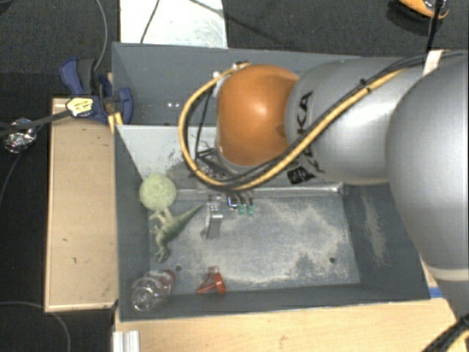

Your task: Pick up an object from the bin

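Gripper (213,224) is low in the bin (322,270), left of centre, under the orange wrist cover (253,112). Can't tell if it's wide or narrow: the cover and cables hide most of it. Nothing is visibly held.

4 loose things, all on the left side:
- Green toy figure (170,231) is closest. It looks like a small lizard or dinosaur, lying flat with 1 thin end pointing right at the gripper, just beside it. Can't tell if they touch.
- Pale green fuzzy ball (157,191) sits just on the far side of the toy, touching or nearly so, close to the left wall.
- Clear piece (150,290) is in the near-left corner. Glass or plastic, can't say which.
- Red piece (212,283) is by the near wall, apart from the gripper.

Judgement: the toy is the likely target. Expect it to be light, rubbery or hard plastic, with thin limbs that flex or slip out. Take it across the body mid-length, not by the tail end. It lies flat on metal, so the grab has to go right down to the floor, or a shallow close would skate over it.

Ball is the fallback: light, soft, compressible, grippy, any diameter works, but the left wall crowds it. The clear piece is probably slick, maybe fragile, and cornered, so it's the worst pick of the 4.
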Tool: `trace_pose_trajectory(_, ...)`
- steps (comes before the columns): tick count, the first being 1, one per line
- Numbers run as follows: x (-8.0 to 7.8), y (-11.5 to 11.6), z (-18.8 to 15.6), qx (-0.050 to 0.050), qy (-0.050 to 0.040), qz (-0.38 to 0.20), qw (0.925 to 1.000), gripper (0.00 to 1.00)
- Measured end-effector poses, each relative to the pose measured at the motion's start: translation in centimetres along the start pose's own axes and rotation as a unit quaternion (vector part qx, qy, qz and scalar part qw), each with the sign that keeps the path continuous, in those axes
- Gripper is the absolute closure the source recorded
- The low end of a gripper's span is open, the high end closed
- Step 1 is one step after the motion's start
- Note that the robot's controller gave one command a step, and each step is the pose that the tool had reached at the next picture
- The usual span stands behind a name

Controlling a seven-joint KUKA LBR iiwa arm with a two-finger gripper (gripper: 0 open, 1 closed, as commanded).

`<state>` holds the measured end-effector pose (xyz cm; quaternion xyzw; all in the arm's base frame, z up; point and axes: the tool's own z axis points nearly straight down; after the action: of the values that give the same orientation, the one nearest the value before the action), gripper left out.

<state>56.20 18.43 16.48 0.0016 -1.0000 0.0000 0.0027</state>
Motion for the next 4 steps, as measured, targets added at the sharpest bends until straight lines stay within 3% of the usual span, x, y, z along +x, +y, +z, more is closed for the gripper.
trace_pose_trajectory(1,-0.2,-0.1,-0.4,-0.001,-0.0039,0.002,1.0000,0.00)
trace_pose_trajectory(2,-1.3,1.3,1.5,-0.001,-0.0073,-0.052,0.9986,0.00)
trace_pose_trajectory(3,-2.2,5.5,8.0,-0.001,-0.0066,-0.123,0.9924,0.00)
trace_pose_trajectory(4,-1.6,6.0,8.8,-0.001,-0.0076,-0.190,0.9817,1.00)
